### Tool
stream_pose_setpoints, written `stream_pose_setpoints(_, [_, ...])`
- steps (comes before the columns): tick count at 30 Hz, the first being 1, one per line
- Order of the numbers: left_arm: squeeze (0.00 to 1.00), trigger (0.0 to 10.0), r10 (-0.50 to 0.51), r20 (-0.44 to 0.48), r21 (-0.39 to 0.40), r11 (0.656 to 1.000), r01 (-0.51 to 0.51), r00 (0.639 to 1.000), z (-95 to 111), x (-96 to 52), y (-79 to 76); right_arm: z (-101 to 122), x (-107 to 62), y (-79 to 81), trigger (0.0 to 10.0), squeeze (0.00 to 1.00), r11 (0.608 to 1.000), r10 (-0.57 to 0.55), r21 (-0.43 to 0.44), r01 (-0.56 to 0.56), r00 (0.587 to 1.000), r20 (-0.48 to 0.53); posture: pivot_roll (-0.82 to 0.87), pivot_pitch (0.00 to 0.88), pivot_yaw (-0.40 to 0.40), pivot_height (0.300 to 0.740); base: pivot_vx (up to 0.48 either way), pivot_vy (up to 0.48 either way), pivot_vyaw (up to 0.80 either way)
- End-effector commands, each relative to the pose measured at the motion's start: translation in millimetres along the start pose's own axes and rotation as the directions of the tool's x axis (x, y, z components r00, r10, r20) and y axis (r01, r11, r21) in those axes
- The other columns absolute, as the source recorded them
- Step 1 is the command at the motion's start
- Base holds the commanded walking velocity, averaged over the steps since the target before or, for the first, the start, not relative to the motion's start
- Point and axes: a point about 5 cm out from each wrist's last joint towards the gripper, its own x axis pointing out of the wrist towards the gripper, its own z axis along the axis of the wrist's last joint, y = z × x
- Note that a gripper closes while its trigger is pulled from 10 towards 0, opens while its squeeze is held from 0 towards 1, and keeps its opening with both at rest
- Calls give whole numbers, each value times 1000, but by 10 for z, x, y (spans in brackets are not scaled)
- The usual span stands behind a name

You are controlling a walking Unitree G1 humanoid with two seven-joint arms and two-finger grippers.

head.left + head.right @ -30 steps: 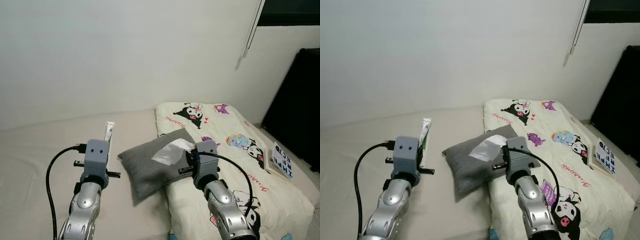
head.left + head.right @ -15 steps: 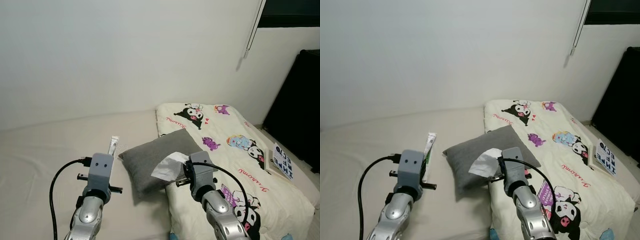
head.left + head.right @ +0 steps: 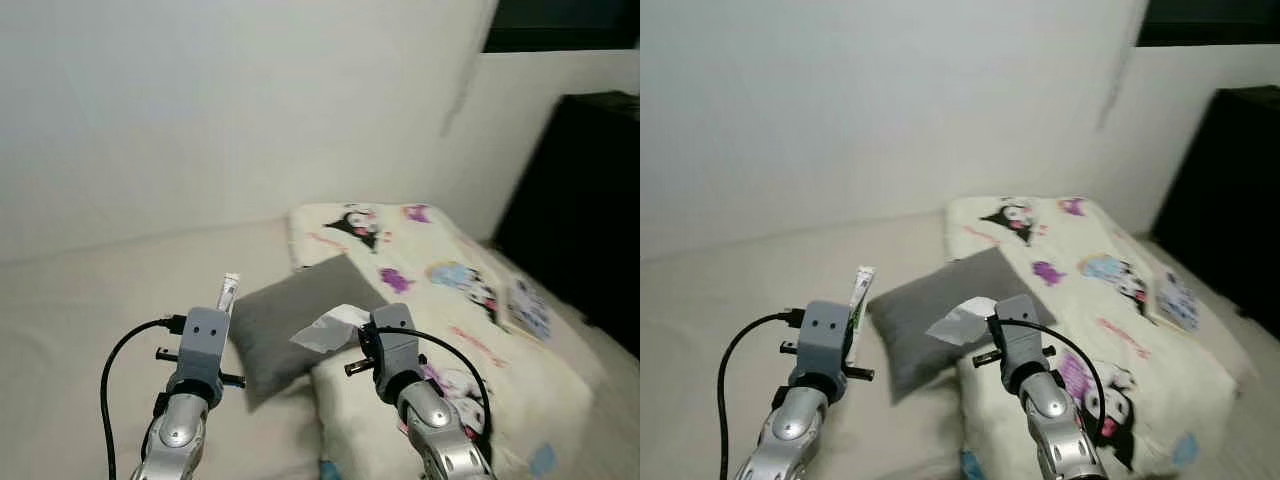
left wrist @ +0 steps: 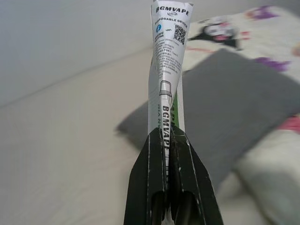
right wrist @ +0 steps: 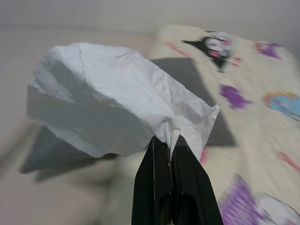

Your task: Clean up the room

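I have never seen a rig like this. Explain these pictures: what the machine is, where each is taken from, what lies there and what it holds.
It is a robot with two silver arms. Two pictures come from cameras in its head, looking down over a bed. One more comes from each wrist, looking along the black fingers. On the bed lie a grey pillow and a cartoon-print blanket. The left end effector is shut on a printed packet. The right end effector is shut on a white tissue.
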Motion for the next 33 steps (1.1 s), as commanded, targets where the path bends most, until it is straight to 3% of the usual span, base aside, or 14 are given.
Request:
stream_pose_setpoints(1, [0, 10000, -6, -4, 4, 1000, 6, 1000, -26, -18, -39, -46, -5, 12, 10000, 0, 1000, 5, 6, -5, 1000, -14, 8, 54, -66, 694, 0, 0, -800])
stream_pose_setpoints(33, [0, 10000, 24, -11, 2, 1000, -24, 1000, -32, 3, -39, -58, 30, 13, 10000, 0, 1000, 6, 8, -6, 999, -36, 13, 67, -72, 694, 0, 0, -800])
